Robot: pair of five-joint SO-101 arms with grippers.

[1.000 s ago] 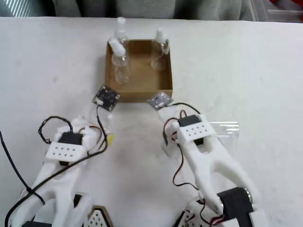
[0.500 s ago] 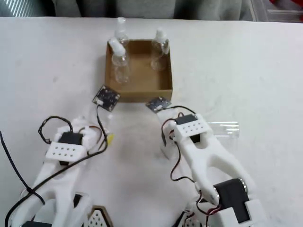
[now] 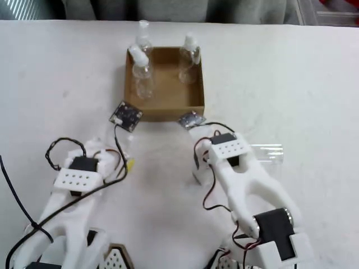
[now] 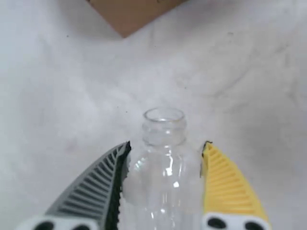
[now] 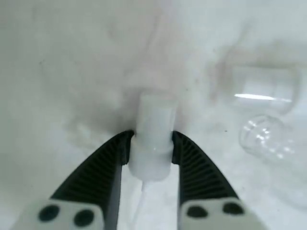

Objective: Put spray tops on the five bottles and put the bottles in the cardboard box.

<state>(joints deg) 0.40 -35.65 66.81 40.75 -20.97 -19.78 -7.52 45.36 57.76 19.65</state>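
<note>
My left gripper (image 4: 165,152) is shut on the shoulders of a clear bottle (image 4: 164,163) whose threaded neck is open, with no top on it. A white spray top (image 5: 153,136) is held upright in my shut right gripper (image 5: 149,143), just above the table. Beside it lies another clear bottle (image 5: 271,141) on its side, also seen to the right of the right arm (image 3: 233,154) as a clear bottle (image 3: 266,152). The left arm (image 3: 78,179) is at the lower left. The cardboard box (image 3: 165,106) holds three capped bottles (image 3: 142,73) (image 3: 189,59).
One of the capped bottles (image 3: 144,31) stands in the back left corner of the box. A corner of the box (image 4: 134,14) lies ahead of my left gripper. Loose cables trail around both arms. White table stretches wide on either side.
The right arm has shifted slightly toward the box with the spray top still in its gripper. The left arm and the bottles have not moved.
</note>
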